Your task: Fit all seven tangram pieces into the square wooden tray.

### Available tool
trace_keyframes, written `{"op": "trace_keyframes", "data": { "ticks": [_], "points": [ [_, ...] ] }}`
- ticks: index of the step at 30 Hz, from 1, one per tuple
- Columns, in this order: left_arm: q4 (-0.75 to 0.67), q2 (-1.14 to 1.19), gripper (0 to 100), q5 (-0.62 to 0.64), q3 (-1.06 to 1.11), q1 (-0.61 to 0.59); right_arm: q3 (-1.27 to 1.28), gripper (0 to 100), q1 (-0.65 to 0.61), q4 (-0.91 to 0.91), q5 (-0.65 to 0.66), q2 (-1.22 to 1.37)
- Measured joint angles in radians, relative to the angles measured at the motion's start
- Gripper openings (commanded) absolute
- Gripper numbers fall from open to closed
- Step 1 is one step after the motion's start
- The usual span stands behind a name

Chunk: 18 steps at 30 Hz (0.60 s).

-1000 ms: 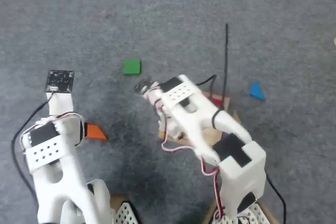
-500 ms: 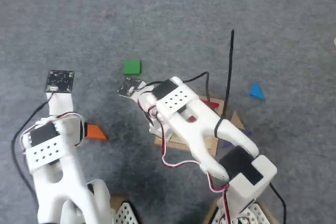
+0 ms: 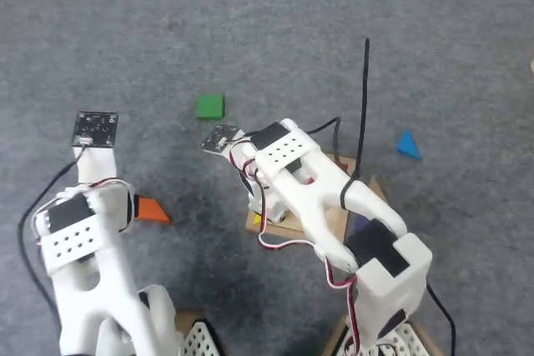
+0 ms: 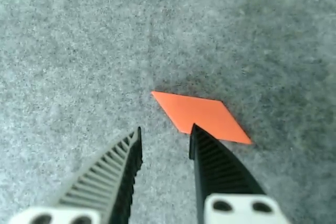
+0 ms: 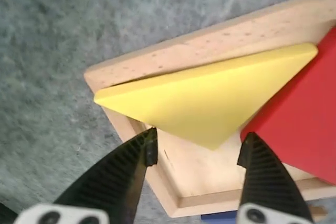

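Where right arm (image 3: 317, 198) covers tray (image 3: 275, 226), yellow triangle (image 3: 256, 219) mostly hidden

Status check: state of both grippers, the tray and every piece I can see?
Left gripper: open, empty, by the orange piece.
Right gripper: open, empty, over the tray.
Tray: partly filled.
Yellow triangle: in tray, one corner on the rim.
Red piece: in tray, against the yellow triangle.
Orange piece: flat on mat, outside tray.
Green square: on mat, outside tray.
Blue triangle: on mat, outside tray.

Seemingly bare carpet (image 4: 79, 35) around orange piece (image 4: 202, 116)
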Motion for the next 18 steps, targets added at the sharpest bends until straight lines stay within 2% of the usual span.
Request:
{"op": "trace_keyframes", "data": {
  "ticks": [18],
  "points": [
    [0.000, 0.000, 15, 0.000, 0.000, 0.000, -0.140, 26.3, 0.008, -0.005, 0.029, 0.074]
  ]
}}
